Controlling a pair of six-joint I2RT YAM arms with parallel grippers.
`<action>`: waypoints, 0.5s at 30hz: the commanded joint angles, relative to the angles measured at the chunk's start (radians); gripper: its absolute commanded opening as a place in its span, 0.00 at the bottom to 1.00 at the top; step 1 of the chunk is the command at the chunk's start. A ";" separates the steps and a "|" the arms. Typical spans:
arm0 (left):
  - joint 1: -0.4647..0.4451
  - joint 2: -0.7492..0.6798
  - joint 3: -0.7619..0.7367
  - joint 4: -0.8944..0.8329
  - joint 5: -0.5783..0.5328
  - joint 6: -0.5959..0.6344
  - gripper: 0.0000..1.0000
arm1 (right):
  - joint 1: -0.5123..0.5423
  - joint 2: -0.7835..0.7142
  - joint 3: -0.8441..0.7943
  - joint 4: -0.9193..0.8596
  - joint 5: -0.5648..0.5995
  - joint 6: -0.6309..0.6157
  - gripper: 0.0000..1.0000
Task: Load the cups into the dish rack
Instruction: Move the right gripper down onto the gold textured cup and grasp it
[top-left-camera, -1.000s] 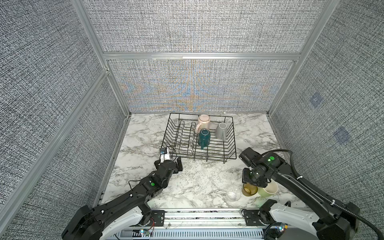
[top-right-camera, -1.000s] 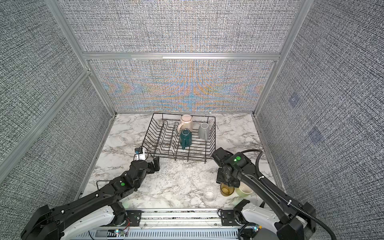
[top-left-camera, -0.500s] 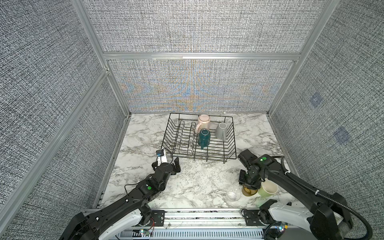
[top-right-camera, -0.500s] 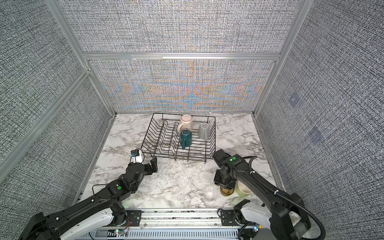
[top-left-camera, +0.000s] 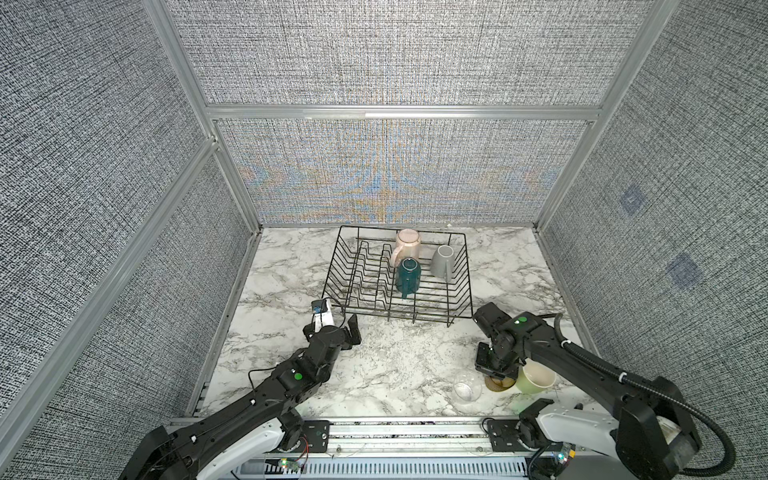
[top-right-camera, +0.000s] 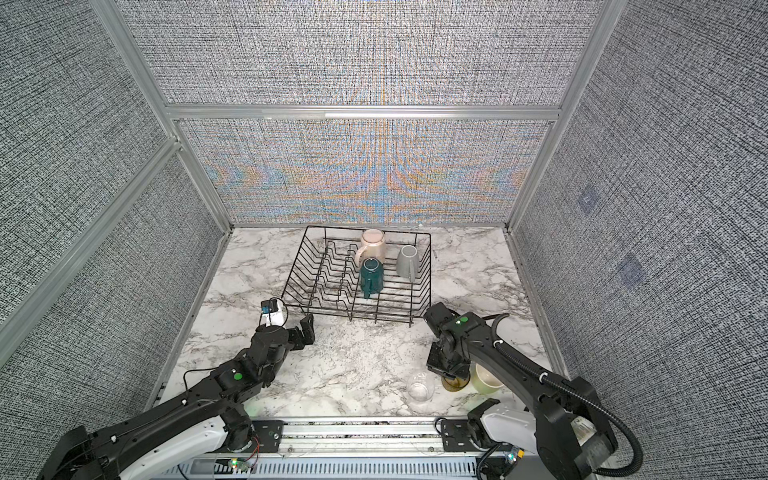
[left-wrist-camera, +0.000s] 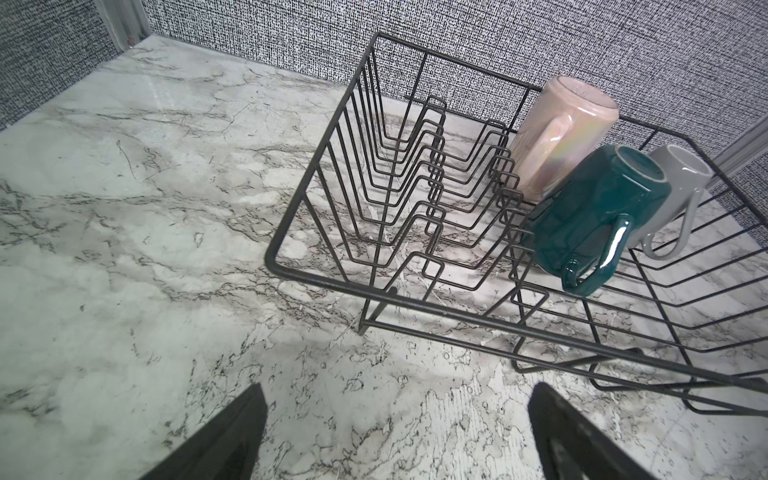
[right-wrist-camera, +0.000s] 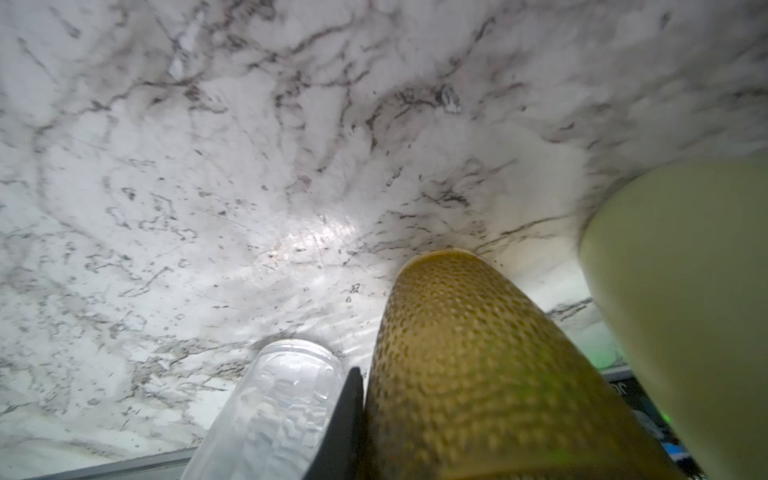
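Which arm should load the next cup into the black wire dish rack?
Right: right gripper is closed on the amber glass tumbler's wall; left gripper hangs open, empty, near the dish rack.

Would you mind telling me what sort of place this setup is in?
Probably a robot test cell: grey fabric panels in aluminium frames enclose a marble-look tabletop bearing a dish rack.

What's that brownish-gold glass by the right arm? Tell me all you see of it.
The amber glass is a see-through tumbler with a dimpled wall and no handle. It stands upright on the marble table, between a clear glass and a pale green cup, outside the rack. The right pincer is shut on its wall, one finger against the outside.
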 joint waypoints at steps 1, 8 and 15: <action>0.001 -0.004 -0.001 -0.001 -0.010 -0.008 0.98 | -0.001 -0.032 0.026 -0.037 0.027 -0.020 0.07; 0.001 -0.019 -0.005 0.003 -0.009 -0.010 0.99 | -0.006 -0.117 0.110 -0.115 0.049 -0.011 0.06; 0.000 -0.081 0.037 -0.131 0.055 -0.108 1.00 | -0.006 -0.176 0.253 -0.120 0.018 -0.100 0.05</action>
